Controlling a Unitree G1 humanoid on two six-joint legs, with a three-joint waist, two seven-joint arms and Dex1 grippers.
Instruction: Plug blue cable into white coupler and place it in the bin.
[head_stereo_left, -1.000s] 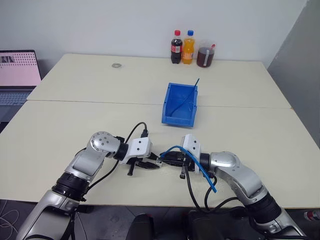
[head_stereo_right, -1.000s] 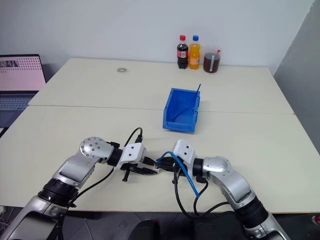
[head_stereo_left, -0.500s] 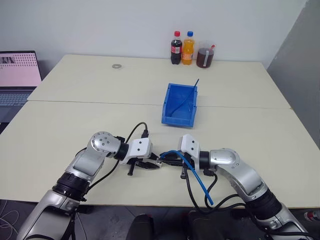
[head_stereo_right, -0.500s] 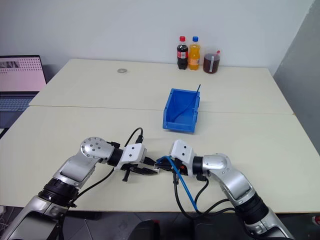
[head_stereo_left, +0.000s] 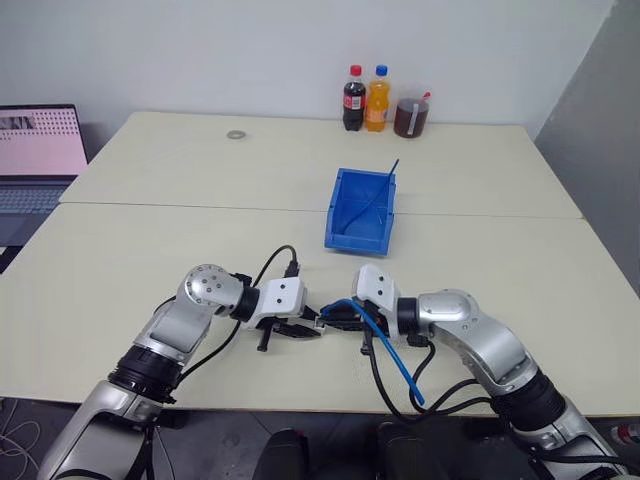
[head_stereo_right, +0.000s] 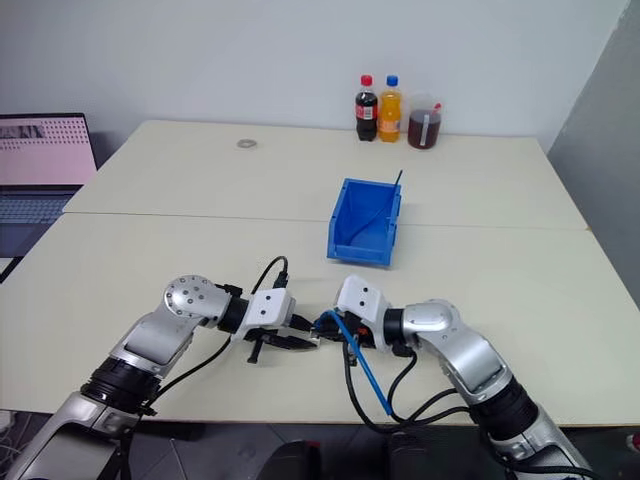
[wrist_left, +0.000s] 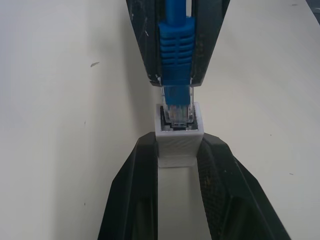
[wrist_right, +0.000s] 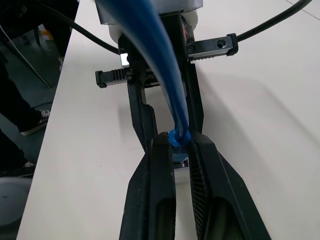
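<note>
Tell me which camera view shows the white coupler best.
The left wrist view: the white coupler sits close up between the left gripper fingers, the blue cable plug entering it. Eye views show a tiny speck; in the right wrist view fingers hide it.

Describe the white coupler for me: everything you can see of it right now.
The white coupler is a small boxy block of matte white plastic with a dark square socket at its end. The left gripper clamps it from both sides, above the tabletop near the front edge. The clear plug of the blue cable, held by the right gripper, sits partly in the socket; how deep, I cannot tell.
</note>
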